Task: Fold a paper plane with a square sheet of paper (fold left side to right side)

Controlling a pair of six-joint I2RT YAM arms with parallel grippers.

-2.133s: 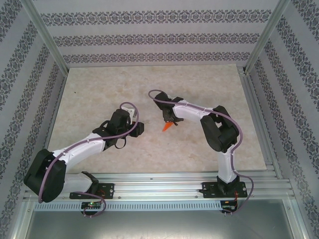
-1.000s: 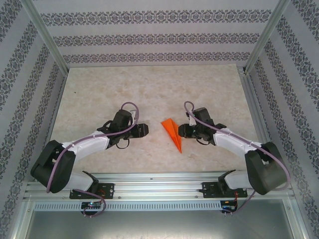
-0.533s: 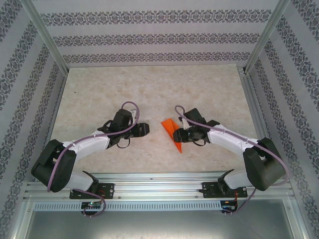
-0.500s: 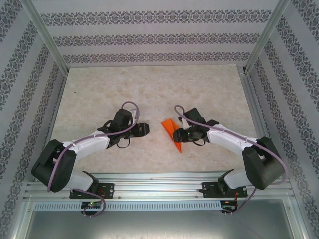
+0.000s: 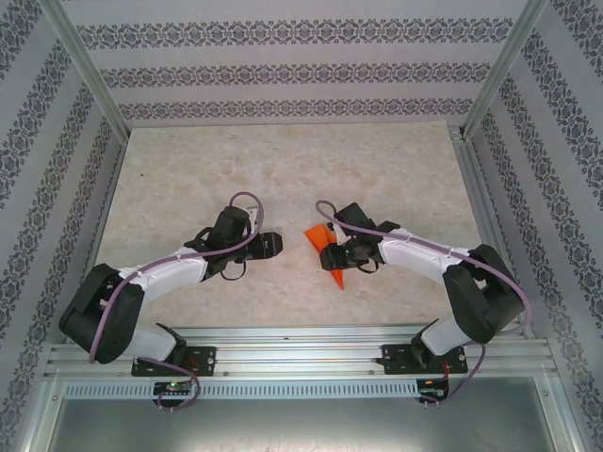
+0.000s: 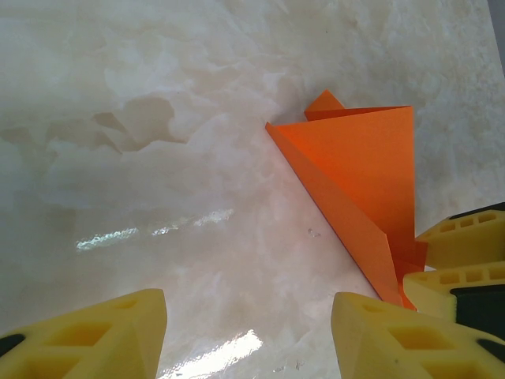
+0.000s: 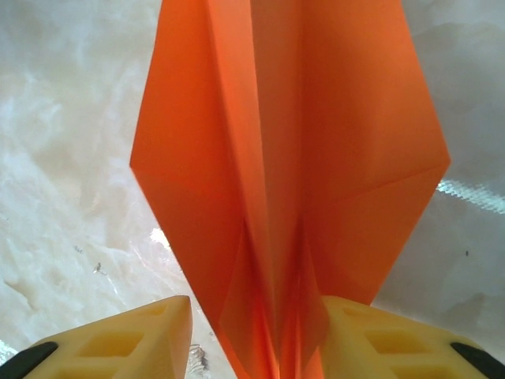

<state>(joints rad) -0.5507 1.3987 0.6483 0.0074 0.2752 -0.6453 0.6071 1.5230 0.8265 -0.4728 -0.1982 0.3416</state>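
Note:
The paper plane (image 5: 318, 236), the orange sheet folded into a narrow pointed wedge with layered flaps, lies on the table between the two arms. Its point faces the near edge. My right gripper (image 5: 339, 254) is open and straddles the plane (image 7: 292, 142). In the right wrist view its right finger (image 7: 371, 339) touches the paper, while a gap of table shows beside the left one (image 7: 134, 339). My left gripper (image 5: 274, 246) is open and holds nothing, just left of the plane (image 6: 363, 170). The right gripper's yellow fingers (image 6: 461, 237) show by the plane's narrow end.
The pale marbled tabletop (image 5: 283, 169) has patterned walls on three sides and a metal rail (image 5: 301, 344) along the near edge. Bare table stretches behind and to the left of the arms.
The plane, held by the right gripper two seconds ago, then lay free on the table. Over the last second the right gripper slid left over it. The left arm stayed still.

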